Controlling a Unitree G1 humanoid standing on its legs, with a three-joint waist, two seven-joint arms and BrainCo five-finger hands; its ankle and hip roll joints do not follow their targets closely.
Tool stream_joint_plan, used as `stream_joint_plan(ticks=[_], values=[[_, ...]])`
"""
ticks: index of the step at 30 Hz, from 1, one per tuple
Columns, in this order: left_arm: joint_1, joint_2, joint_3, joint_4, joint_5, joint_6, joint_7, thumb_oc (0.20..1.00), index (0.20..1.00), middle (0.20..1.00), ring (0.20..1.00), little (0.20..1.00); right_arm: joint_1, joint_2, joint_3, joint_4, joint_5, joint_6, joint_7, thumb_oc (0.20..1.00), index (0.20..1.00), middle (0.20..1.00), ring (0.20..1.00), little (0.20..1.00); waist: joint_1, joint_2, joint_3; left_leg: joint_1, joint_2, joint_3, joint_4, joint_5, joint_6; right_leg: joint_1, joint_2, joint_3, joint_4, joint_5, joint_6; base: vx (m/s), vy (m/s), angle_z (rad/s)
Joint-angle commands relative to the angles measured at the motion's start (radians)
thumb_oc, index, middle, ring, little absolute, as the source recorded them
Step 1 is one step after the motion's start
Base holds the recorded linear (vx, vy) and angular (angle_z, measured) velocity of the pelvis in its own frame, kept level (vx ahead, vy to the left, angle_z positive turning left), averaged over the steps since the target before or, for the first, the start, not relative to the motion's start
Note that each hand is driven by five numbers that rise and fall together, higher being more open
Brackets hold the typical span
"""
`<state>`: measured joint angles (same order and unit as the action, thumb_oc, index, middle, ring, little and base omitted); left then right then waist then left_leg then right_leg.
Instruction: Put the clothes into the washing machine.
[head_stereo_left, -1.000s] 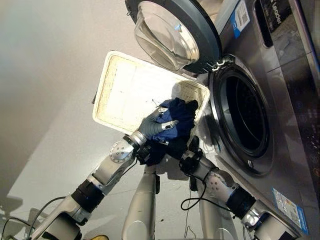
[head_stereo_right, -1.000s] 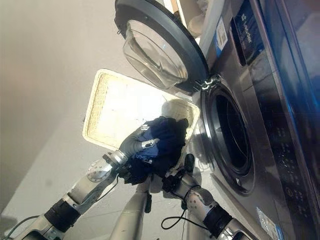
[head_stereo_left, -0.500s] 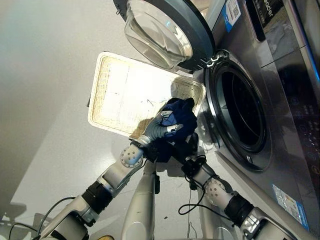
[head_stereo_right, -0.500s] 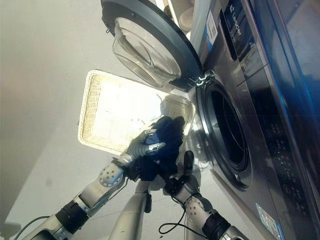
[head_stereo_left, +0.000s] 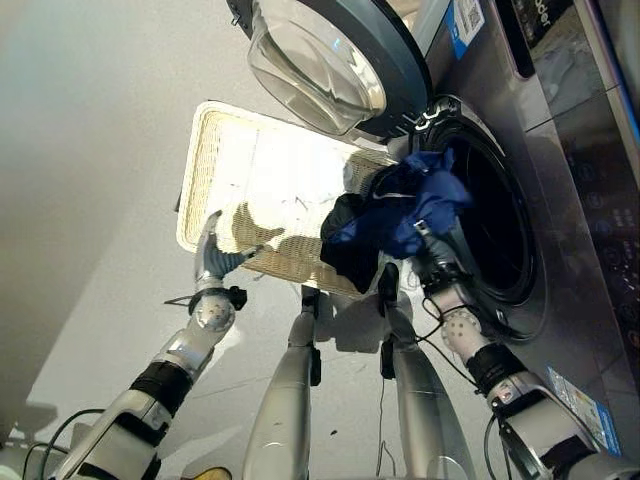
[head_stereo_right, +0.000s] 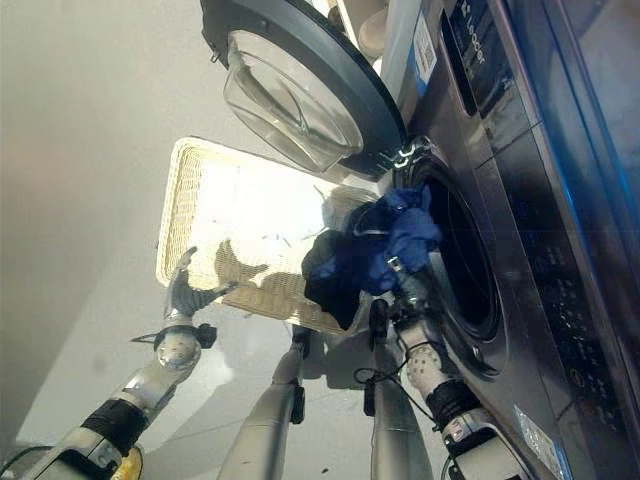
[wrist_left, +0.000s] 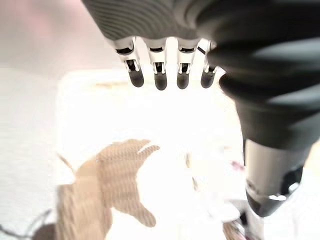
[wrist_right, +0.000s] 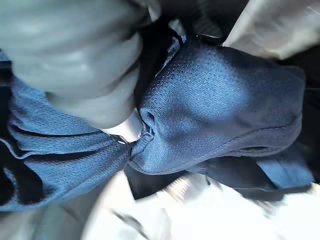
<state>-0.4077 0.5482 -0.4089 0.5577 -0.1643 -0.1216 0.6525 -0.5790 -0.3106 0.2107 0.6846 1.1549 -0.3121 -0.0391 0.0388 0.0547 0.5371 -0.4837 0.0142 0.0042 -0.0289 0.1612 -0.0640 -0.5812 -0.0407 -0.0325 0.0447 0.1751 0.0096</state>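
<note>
Now we note the left hand (head_stereo_left: 212, 258) has let go, fingers straight above the basket (head_stereo_left: 232, 150), while the right hand (wrist_right: 95, 75), pinching the blue garment (head_stereo_left: 405, 212), has brought it to the washing machine (head_stereo_left: 545, 190) opening, so loading is near.

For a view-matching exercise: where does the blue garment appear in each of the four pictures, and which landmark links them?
Left eye view: garment at the drum opening, held by the right hand.
Right eye view: garment, centre-right, before the drum.
Left wrist view: not in it.
Right wrist view: garment across most of the picture.
Shared landmark: basket.
</note>
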Motion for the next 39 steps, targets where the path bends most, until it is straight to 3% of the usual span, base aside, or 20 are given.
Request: stream_joint_plan(ticks=[1,5,9,11,13,14,15,16,17,18,19,20,22,24,25,27,29,33,37,39], values=[[0.013,-0.043,0.039,0.002,-0.053,-0.084,-0.008,1.0,1.0,1.0,1.0,1.0,-0.084,-0.089,-0.104,-0.022,0.169,-0.103,0.016,0.2,0.2,0.2,0.2,0.2,-0.031,0.059,-0.017,-0.066,-0.059,0.006,-0.026,0.063,0.013,-0.018,-0.019,-0.042,0.051,-0.004,0.067,0.04,0.014,-0.11],[0.014,-0.044,0.034,0.059,-0.083,-0.119,-0.006,1.0,1.0,1.0,1.0,1.0,-0.188,-0.148,-0.222,0.062,0.395,-0.139,0.016,0.2,0.2,0.2,0.2,0.2,-0.024,0.07,-0.017,-0.076,-0.06,0.011,-0.029,0.057,0.012,-0.026,-0.023,-0.044,0.04,0.001,0.071,0.01,-0.01,-0.15],[0.029,-0.035,0.033,0.09,-0.116,-0.159,-0.015,1.0,1.0,1.0,1.0,1.0,-0.266,-0.246,-0.32,0.122,0.493,-0.25,-0.117,0.2,0.2,0.2,0.2,0.2,-0.018,0.075,-0.017,-0.086,-0.064,0.013,-0.031,0.052,0.013,-0.034,-0.024,-0.043,0.029,0.008,0.072,0.01,-0.023,-0.08],[0.044,-0.011,0.036,0.099,-0.133,-0.175,-0.041,1.0,1.0,1.0,1.0,1.0,-0.318,-0.361,-0.384,0.181,0.541,-0.373,-0.208,0.2,0.2,0.2,0.2,0.2,-0.016,0.074,-0.017,-0.093,-0.067,0.012,-0.027,0.048,0.014,-0.037,-0.024,-0.043,0.027,0.01,0.073,0.05,-0.049,0.04],[0.055,0.018,0.034,0.096,-0.146,-0.18,-0.067,1.0,1.0,1.0,1.0,1.0,-0.354,-0.455,-0.43,0.207,0.631,-0.541,-0.235,0.2,0.2,0.2,0.2,0.2,-0.014,0.074,-0.017,-0.089,-0.069,0.008,-0.026,0.034,0.015,-0.03,-0.024,-0.044,0.031,-0.003,0.075,0.05,-0.078,0.02],[0.056,0.023,0.034,0.093,-0.149,-0.181,-0.071,1.0,1.0,1.0,1.0,1.0,-0.359,-0.471,-0.44,0.21,0.652,-0.587,-0.235,0.2,0.2,0.2,0.2,0.2,-0.014,0.074,-0.017,-0.097,-0.069,0.008,-0.023,0.042,0.016,-0.036,-0.024,-0.044,0.031,0.005,0.074,0.04,-0.094,0.03],[0.067,0.047,0.024,0.077,-0.165,-0.178,-0.085,1.0,1.0,1.0,1.0,1.0,-0.371,-0.525,-0.492,0.179,0.745,-0.8,-0.177,0.2,0.2,0.2,0.2,0.2,-0.018,0.075,-0.017,-0.098,-0.069,0.001,-0.021,0.032,0.017,-0.035,-0.02,-0.04,0.041,-0.009,0.074,0.01,-0.08,0.1],[0.072,0.066,0.023,0.065,-0.18,-0.173,-0.091,1.0,1.0,1.0,1.0,1.0,-0.353,-0.554,-0.515,0.163,0.789,-0.868,-0.161,0.2,0.2,0.2,0.2,0.2,-0.024,0.074,-0.017,-0.113,-0.069,-0.001,-0.014,0.041,0.018,-0.048,-0.017,-0.039,0.048,0.0,0.072,0.03,-0.072,0.11],[0.072,0.072,0.021,0.059,-0.185,-0.17,-0.095,1.0,1.0,1.0,1.0,1.0,-0.347,-0.558,-0.52,0.16,0.805,-0.886,-0.154,0.2,0.2,0.2,0.2,0.2,-0.022,0.074,-0.017,-0.116,-0.069,-0.002,-0.011,0.041,0.018,-0.052,-0.018,-0.039,0.051,-0.001,0.072,0.01,-0.032,0.09],[0.077,0.086,0.019,0.037,-0.202,-0.151,-0.101,1.0,1.0,1.0,1.0,1.0,-0.324,-0.589,-0.567,0.135,0.817,-0.942,-0.198,0.404,0.404,0.404,0.404,0.404,-0.032,0.074,-0.017,-0.129,-0.069,-0.005,0.0,0.042,0.019,-0.063,-0.013,-0.032,0.066,-0.005,0.071,0.03,-0.016,0.05],[0.076,0.088,0.016,0.034,-0.204,-0.148,-0.102,1.0,1.0,1.0,1.0,1.0,-0.319,-0.593,-0.572,0.132,0.817,-0.944,-0.203,0.504,0.504,0.504,0.504,0.504,-0.03,0.074,-0.017,-0.131,-0.07,-0.006,0.002,0.041,0.019,-0.065,-0.013,-0.031,0.069,-0.007,0.071,0.05,-0.026,0.07],[0.074,0.092,0.014,0.025,-0.21,-0.137,-0.107,1.0,1.0,1.0,1.0,1.0,-0.307,-0.614,-0.59,0.135,0.817,-0.937,-0.215,1.0,1.0,1.0,1.0,1.0,-0.034,0.075,-0.017,-0.137,-0.072,-0.01,0.009,0.04,0.021,-0.072,-0.011,-0.026,0.079,-0.01,0.071,0.04,-0.013,0.08],[0.068,0.09,0.001,0.02,-0.218,-0.123,-0.124,1.0,1.0,1.0,1.0,1.0,-0.289,-0.624,-0.598,0.13,0.817,-0.823,-0.239,1.0,1.0,1.0,1.0,1.0,-0.036,0.081,-0.017,-0.154,-0.076,-0.015,0.03,0.039,0.023,-0.094,-0.009,-0.02,0.102,-0.018,0.068,0.04,-0.011,0.03],[0.058,0.081,-0.008,0.025,-0.216,-0.122,-0.127,1.0,1.0,1.0,1.0,1.0,-0.298,-0.603,-0.592,0.124,0.817,-0.756,-0.239,1.0,1.0,1.0,1.0,1.0,-0.034,0.086,-0.017,-0.163,-0.078,-0.015,0.038,0.039,0.024,-0.103,-0.011,-0.019,0.11,-0.02,0.069,0.0,0.0,0.0],[0.038,0.065,-0.022,0.029,-0.218,-0.115,-0.132,1.0,1.0,1.0,1.0,1.0,-0.316,-0.553,-0.565,0.132,0.817,-0.633,-0.258,1.0,1.0,1.0,1.0,1.0,-0.025,0.098,-0.017,-0.169,-0.085,-0.016,0.045,0.041,0.026,-0.11,-0.016,-0.022,0.116,-0.021,0.069,0.03,-0.007,-0.04],[0.026,0.054,-0.031,0.033,-0.224,-0.116,-0.132,1.0,1.0,1.0,1.0,1.0,-0.334,-0.519,-0.542,0.146,0.817,-0.554,-0.252,1.0,1.0,1.0,1.0,1.0,-0.02,0.107,-0.017,-0.173,-0.087,-0.016,0.048,0.043,0.026,-0.115,-0.02,-0.026,0.12,-0.022,0.068,0.03,0.007,-0.02],[0.007,0.043,-0.045,0.039,-0.241,-0.117,-0.138,1.0,1.0,1.0,1.0,1.0,-0.346,-0.448,-0.458,0.231,0.817,-0.275,-0.171,1.0,1.0,1.0,1.0,1.0,-0.006,0.121,-0.017,-0.18,-0.091,-0.017,0.064,0.042,0.023,-0.12,-0.026,-0.035,0.133,-0.027,0.065,0.03,-0.003,0.02],[-0.032,0.026,-0.052,0.074,-0.253,-0.115,-0.151,1.0,1.0,1.0,1.0,1.0,-0.389,-0.397,-0.339,0.397,0.749,0.091,-0.037,1.0,1.0,1.0,1.0,1.0,0.012,0.125,-0.017,-0.193,-0.088,-0.012,0.065,0.047,0.022,-0.125,-0.033,-0.055,0.136,-0.028,0.065,0.0,-0.054,0.04],[-0.034,0.007,-0.047,0.095,-0.276,-0.125,-0.151,1.0,1.0,1.0,1.0,1.0,-0.4,-0.363,-0.29,0.424,0.65,0.159,0.102,1.0,1.0,1.0,1.0,1.0,0.022,0.122,-0.017,-0.201,-0.084,-0.01,0.056,0.053,0.02,-0.129,-0.028,-0.066,0.136,-0.031,0.062,-0.01,-0.047,0.01],[-0.011,-0.012,-0.036,0.092,-0.302,-0.135,-0.147,1.0,1.0,1.0,1.0,1.0,-0.388,-0.338,-0.265,0.394,0.516,0.106,0.121,1.0,1.0,1.0,1.0,1.0,0.025,0.118,-0.017,-0.202,-0.084,-0.012,0.046,0.055,0.022,-0.129,-0.021,-0.068,0.132,-0.031,0.06,-0.01,-0.018,0.01]])
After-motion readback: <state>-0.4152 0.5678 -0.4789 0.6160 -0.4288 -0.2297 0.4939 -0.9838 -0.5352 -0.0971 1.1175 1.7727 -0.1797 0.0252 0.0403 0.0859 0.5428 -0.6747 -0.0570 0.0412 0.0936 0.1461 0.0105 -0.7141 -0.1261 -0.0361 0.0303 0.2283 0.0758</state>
